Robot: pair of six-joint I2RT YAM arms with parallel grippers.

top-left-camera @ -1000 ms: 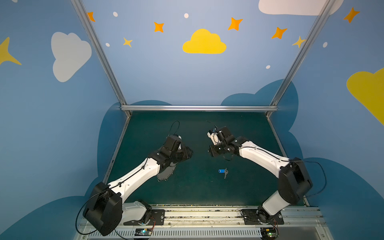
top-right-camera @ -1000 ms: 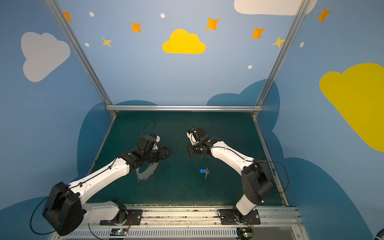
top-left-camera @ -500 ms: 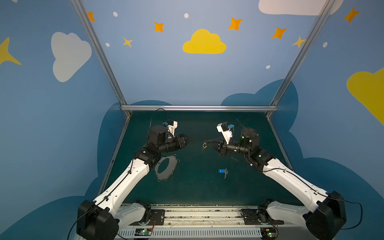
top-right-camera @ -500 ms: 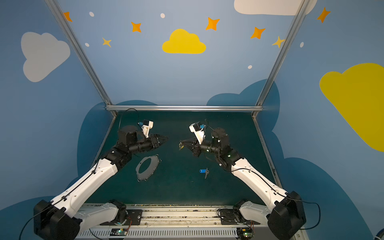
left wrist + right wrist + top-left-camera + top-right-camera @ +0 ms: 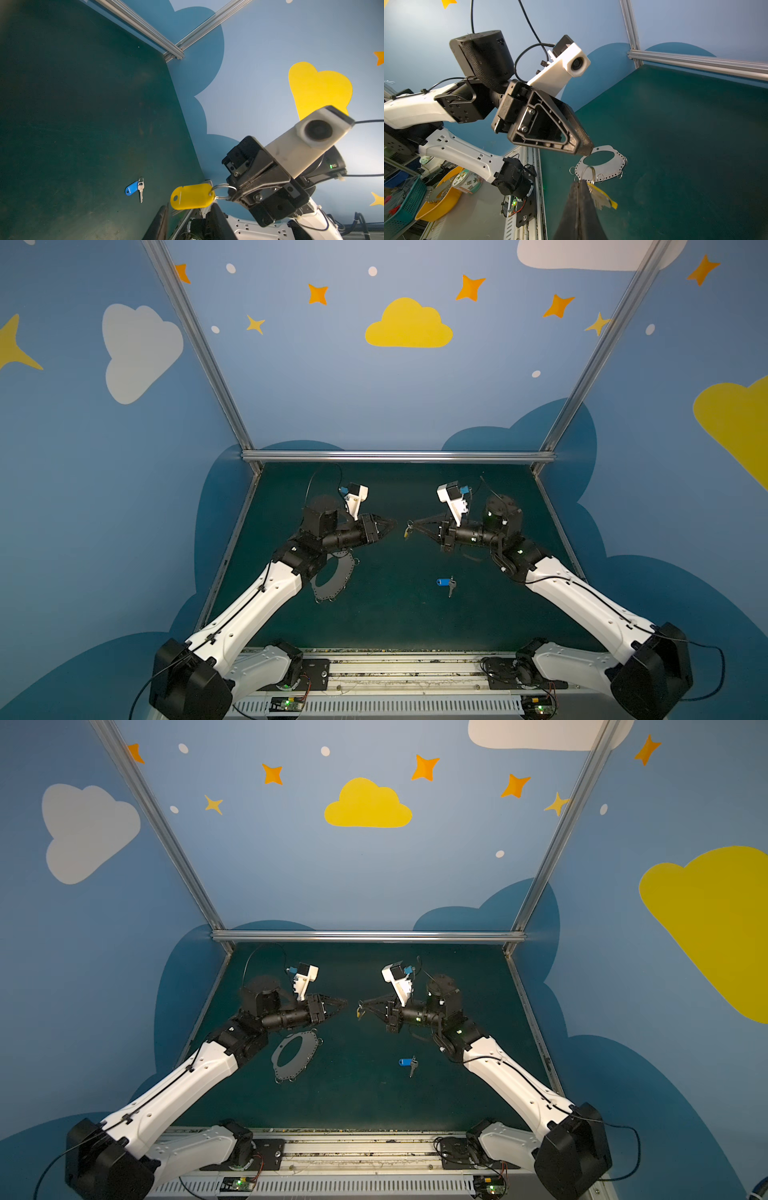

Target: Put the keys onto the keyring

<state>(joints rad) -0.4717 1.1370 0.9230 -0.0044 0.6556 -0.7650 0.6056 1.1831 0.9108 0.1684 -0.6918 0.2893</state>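
My right gripper is shut on the wire ring of the yellow-tag key and holds it in the air above the mat's middle. The silver key and yellow tag hang below its tips. My left gripper faces it tip to tip, a short gap away. It stands open with nothing between its fingers, the yellow tag just beyond them. The blue-tag key lies on the mat on the right. The keyring lies flat under the left arm.
Aluminium rails edge the green mat at the back and sides, with blue walls behind. Beyond the mat's left edge, in the right wrist view, stand a yellow bowl and a teal basket.
Both arms have risen from low over the mat and now point their grippers at each other. The left jaws have narrowed. The right gripper has kept the yellow-tag key.
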